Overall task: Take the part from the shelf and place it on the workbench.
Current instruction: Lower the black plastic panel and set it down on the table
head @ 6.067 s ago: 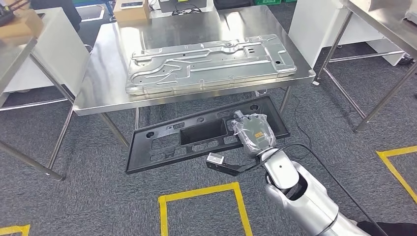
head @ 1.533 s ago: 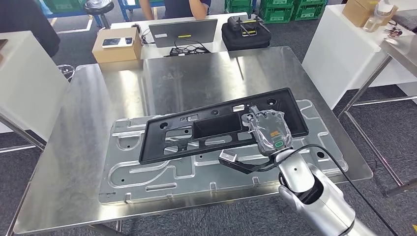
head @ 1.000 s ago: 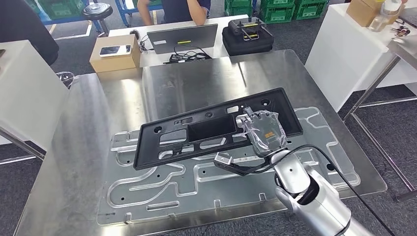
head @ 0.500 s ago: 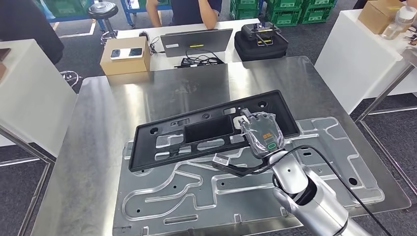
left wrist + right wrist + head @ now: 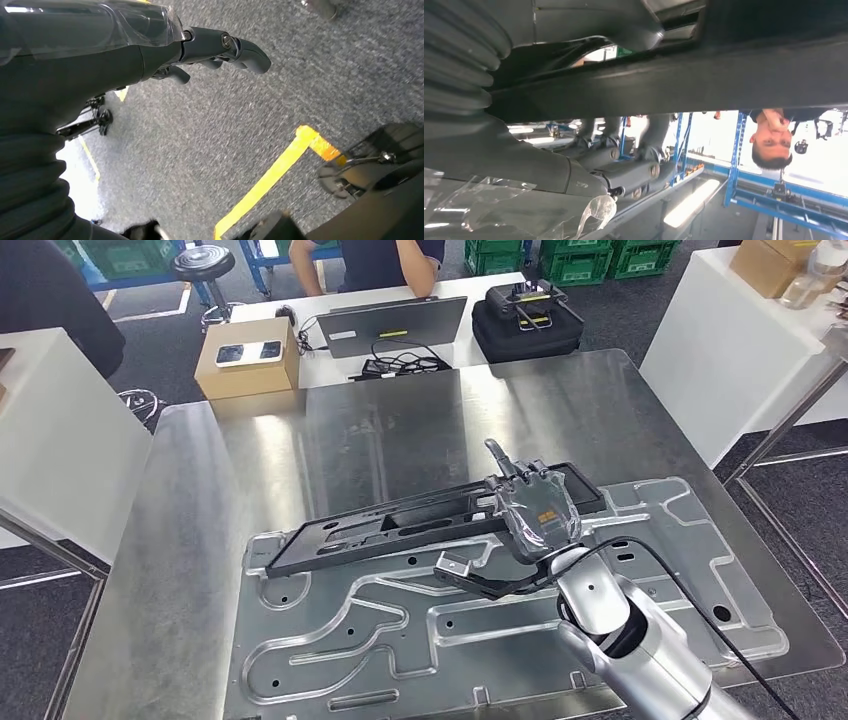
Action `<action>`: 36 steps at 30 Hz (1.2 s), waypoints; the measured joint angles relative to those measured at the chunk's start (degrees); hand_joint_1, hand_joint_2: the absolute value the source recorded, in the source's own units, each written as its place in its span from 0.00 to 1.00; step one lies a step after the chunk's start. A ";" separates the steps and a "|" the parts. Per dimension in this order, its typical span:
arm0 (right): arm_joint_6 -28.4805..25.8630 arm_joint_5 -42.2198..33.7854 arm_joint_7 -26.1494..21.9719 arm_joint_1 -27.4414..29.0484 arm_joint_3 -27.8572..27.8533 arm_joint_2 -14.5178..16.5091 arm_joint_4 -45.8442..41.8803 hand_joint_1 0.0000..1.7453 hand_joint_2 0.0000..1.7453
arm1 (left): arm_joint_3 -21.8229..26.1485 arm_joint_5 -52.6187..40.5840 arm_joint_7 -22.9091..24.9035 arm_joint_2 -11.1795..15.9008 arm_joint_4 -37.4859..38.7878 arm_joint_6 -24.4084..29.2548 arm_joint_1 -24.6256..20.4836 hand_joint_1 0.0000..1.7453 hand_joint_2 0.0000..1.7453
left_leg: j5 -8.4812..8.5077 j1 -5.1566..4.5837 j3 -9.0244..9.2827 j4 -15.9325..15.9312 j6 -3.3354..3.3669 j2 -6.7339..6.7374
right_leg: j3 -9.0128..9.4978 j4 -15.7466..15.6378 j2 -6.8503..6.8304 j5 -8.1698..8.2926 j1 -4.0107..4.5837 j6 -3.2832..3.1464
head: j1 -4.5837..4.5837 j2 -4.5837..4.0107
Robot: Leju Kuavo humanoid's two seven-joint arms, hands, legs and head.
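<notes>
steel workbench [image 5: 180, 540] | black part [image 5: 400, 525] low over it | right hand [image 5: 535, 510] grips its right end

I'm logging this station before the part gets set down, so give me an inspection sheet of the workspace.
Surface: steel workbench, shiny.
Job's things: black plastic part, tilted, over the metal panel.
Clutter: cardboard box with phones, laptop, black case on the table behind.
Hands: right hand holds the part; left hand holds nothing, over the floor.
Cables: black cable along the right arm.
Surroundings: person seated behind, green crates, white tables.
</notes>
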 joint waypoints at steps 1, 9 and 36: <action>-0.02 0.01 0.00 -0.04 -0.03 -0.03 -0.01 0.00 0.00 | 0.00 0.00 -0.07 0.06 0.00 0.08 -0.08 0.00 1.00 | 0.59 -0.28 0.73 -1.98 0.43 0.05 | -0.03 -0.03 -0.01 -0.05 -0.07 0.28 | 0.00 0.00; -0.07 -0.13 -0.01 0.54 -0.06 -0.13 -0.03 0.00 0.00 | 0.00 0.81 -0.23 0.16 0.00 0.00 0.13 0.00 1.00 | 1.19 -0.33 1.22 -3.09 -0.69 -0.16 | -0.01 -0.51 -0.02 0.09 0.15 -0.42 | 0.00 0.02; 1.08 -3.08 0.23 0.66 -0.35 -0.34 -0.03 0.00 0.00 | 0.00 0.91 -0.10 0.16 0.00 -0.71 0.55 0.00 1.00 | 1.05 0.27 1.45 -3.45 -0.41 -0.08 | 0.17 -0.94 0.03 0.12 0.66 0.83 | 0.00 0.01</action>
